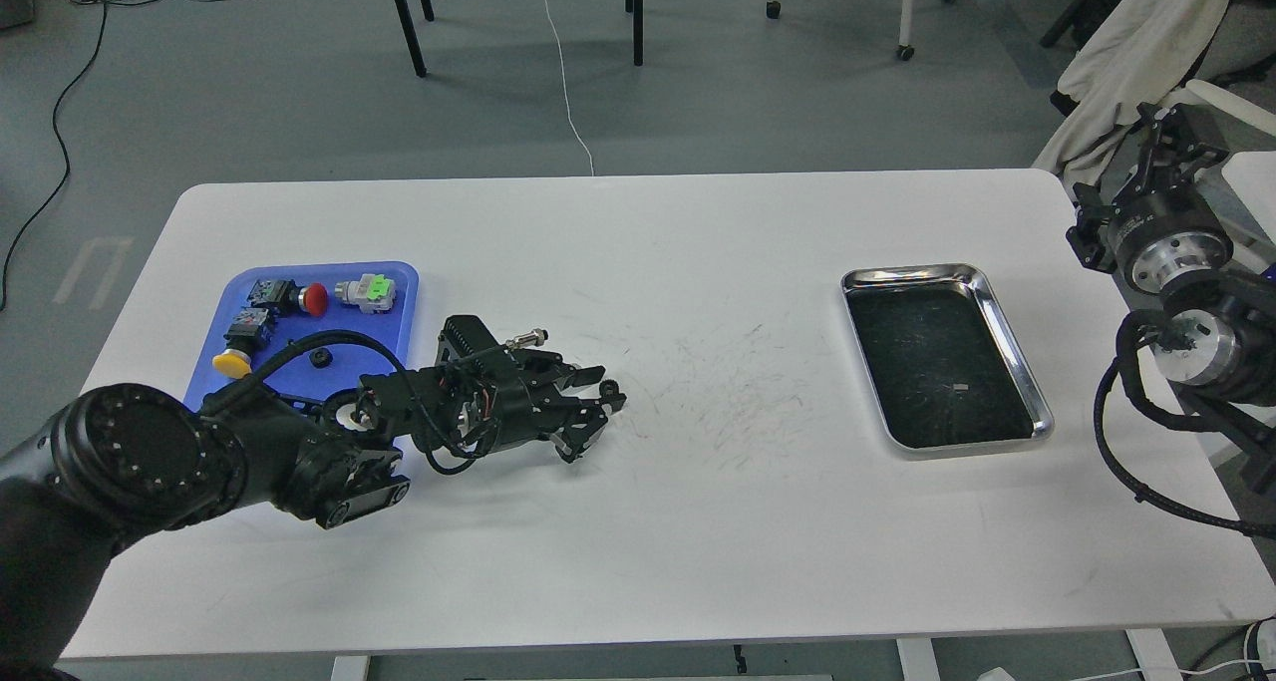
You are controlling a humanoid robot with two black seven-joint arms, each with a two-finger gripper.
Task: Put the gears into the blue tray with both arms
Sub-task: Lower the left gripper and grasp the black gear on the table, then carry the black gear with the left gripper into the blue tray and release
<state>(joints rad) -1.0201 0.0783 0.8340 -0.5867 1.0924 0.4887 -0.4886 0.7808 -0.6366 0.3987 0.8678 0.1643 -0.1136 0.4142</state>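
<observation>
The blue tray (pixel 395 284) lies at the table's left. One small black gear (pixel 320 358) rests inside it. My left arm reaches across the tray's near right corner, and its gripper (pixel 605 389) lies low over the white table just right of the tray. Its two fingers are drawn close around a tiny black gear (pixel 615 396) at their tips, which is hard to tell from the black fingertips. My right gripper (pixel 1168 135) is raised beyond the table's right edge. It is dark, and its fingers stand wide apart.
The blue tray also holds push-button switches with a red cap (pixel 315 299), a yellow cap (pixel 230 364) and a green part (pixel 376 287). A shiny steel tray (pixel 1000 303) with a dark inside sits at the right. A small metal connector (pixel 528 339) is fixed to the left gripper.
</observation>
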